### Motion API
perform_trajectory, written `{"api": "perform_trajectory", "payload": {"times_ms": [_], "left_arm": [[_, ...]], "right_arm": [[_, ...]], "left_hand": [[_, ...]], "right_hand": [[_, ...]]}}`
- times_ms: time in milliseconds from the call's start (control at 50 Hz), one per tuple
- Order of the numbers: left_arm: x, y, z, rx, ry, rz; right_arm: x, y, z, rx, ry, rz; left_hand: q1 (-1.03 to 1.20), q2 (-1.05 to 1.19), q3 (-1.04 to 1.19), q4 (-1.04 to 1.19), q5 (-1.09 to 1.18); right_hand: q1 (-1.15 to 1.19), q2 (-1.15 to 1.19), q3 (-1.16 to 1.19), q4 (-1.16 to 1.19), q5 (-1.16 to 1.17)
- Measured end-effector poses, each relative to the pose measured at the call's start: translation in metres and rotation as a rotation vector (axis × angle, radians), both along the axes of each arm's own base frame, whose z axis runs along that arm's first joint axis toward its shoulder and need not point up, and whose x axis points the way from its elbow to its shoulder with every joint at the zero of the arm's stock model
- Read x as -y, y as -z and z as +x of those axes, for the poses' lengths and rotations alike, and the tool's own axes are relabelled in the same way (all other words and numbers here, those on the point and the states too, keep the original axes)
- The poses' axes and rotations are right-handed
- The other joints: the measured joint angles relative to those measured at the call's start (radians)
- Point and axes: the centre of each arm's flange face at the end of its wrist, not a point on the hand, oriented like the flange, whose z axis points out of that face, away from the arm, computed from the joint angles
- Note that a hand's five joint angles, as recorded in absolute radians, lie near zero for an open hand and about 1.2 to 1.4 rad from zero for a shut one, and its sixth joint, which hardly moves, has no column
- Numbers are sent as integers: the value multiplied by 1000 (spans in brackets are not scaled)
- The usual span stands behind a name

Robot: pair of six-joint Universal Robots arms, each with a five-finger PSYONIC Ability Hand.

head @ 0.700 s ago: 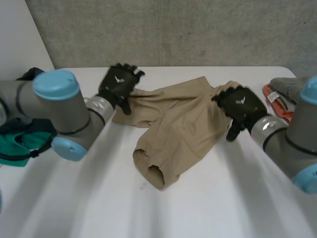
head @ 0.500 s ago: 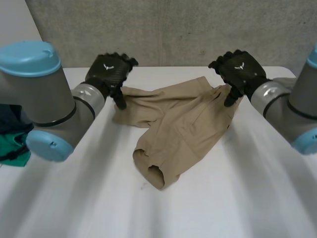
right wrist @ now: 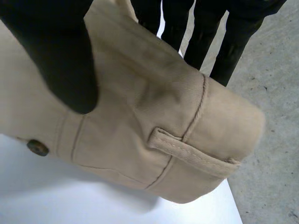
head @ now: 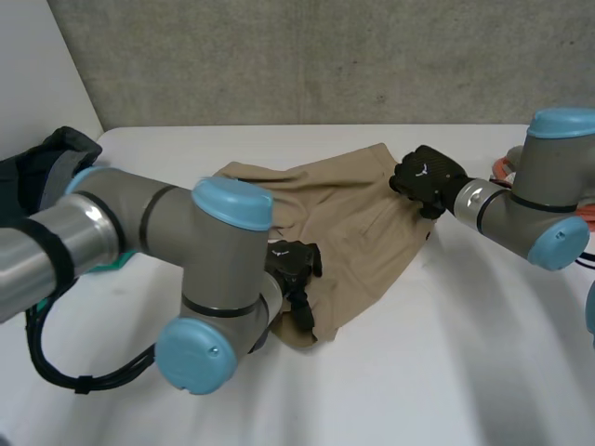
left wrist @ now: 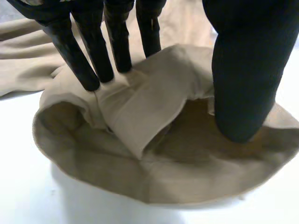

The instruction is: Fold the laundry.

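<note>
Rough grey concrete wall (head: 325, 56) runs behind the far edge, mottled and pitted. A plain white panel (head: 37, 65) meets it at the left. Smooth white matte worktop (head: 446, 372), far left corner rounded. Light soft and even. Right wrist view: speckled grey concrete surface (right wrist: 273, 140) past the worktop's edge; wall or floor, cannot tell.

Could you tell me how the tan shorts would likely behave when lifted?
Probably floppy: the tan shorts crumple at the leg hem under the left hand. The stitched waistband pinched by the right hand looks thicker, so likely stiffer. Unheld cloth would probably sag.
</note>
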Motion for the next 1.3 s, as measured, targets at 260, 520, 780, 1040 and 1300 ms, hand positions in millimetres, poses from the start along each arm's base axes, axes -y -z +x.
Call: {"api": "perform_trajectory", "payload": {"times_ms": [260, 520, 780, 1040, 1300], "left_arm": [[36, -58, 17, -37, -182, -199], [40, -217, 92, -258, -203, -494], [52, -203, 117, -172, -131, -406], [144, -131, 83, -72, -122, -412], [154, -321, 95, -451, -237, -1188]], "right_arm": [[-5, -34, -10, 48, 53, -59], [-64, -178, -41, 305, 176, 8], [-121, -181, -40, 210, 184, 271], [-57, -108, 4, 139, 270, 135], [-8, -244, 27, 810, 215, -579]], "left_hand": [[524, 623, 606, 624, 624], [525, 628, 628, 628, 624], [553, 633, 628, 628, 624], [553, 635, 628, 629, 624], [553, 636, 628, 629, 624]], "right_hand": [[232, 282, 293, 313, 273], [232, 282, 293, 316, 278], [232, 282, 300, 322, 302], [232, 282, 300, 322, 302], [232, 282, 300, 322, 302]]}}
